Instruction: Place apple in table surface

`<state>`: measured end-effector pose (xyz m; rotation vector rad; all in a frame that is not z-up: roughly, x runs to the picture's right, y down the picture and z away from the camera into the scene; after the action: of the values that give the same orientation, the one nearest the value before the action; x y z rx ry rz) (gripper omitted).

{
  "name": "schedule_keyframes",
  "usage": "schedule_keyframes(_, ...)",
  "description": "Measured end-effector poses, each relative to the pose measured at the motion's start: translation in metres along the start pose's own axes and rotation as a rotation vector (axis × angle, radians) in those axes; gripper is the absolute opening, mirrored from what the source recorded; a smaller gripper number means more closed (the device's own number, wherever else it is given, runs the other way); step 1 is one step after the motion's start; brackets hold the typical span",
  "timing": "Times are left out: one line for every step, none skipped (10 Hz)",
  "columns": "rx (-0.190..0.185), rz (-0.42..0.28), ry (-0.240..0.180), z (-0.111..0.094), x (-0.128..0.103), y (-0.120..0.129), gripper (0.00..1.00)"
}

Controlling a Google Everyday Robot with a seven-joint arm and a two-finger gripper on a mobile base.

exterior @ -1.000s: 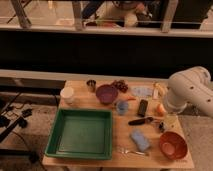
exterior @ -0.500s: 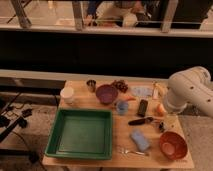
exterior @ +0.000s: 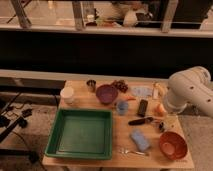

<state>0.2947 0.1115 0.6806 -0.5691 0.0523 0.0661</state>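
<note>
The apple [exterior: 159, 109], small and yellow-orange, sits near the right edge of the light wooden table surface [exterior: 120, 127], just left of my white arm [exterior: 189, 91]. The arm bends in from the right and hides the table's right edge. My gripper [exterior: 161, 125] is the pale end of the arm, held open. Whether it touches the apple is not clear.
A green tray [exterior: 81, 133] fills the front left. A purple bowl [exterior: 106, 93], blue cup [exterior: 122, 107], white cup [exterior: 66, 95] and metal cup [exterior: 91, 85] stand behind it. An orange-red bowl [exterior: 172, 145], blue sponge [exterior: 140, 140], fork [exterior: 131, 151] and dark utensil [exterior: 140, 120] lie front right.
</note>
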Motion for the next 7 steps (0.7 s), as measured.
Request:
schedule_keyframes(0.003,0.009,0.003,0.001,0.004,-0.003,0.80)
schedule_keyframes(0.008,0.016,0.008,0.002,0.009,-0.009,0.80)
schedule_keyframes(0.005,0.010,0.012,0.004,0.011,-0.014,0.80)
schedule_keyframes(0.005,0.007,0.013,0.006,0.012,-0.020,0.80)
schedule_keyframes(0.006,0.000,0.008,0.009,0.012,-0.029,0.80)
schedule_keyframes(0.011,-0.008,0.002,0.012,0.013,-0.039,0.80)
schedule_keyframes(0.015,-0.013,-0.004,0.014,0.015,-0.045,0.80)
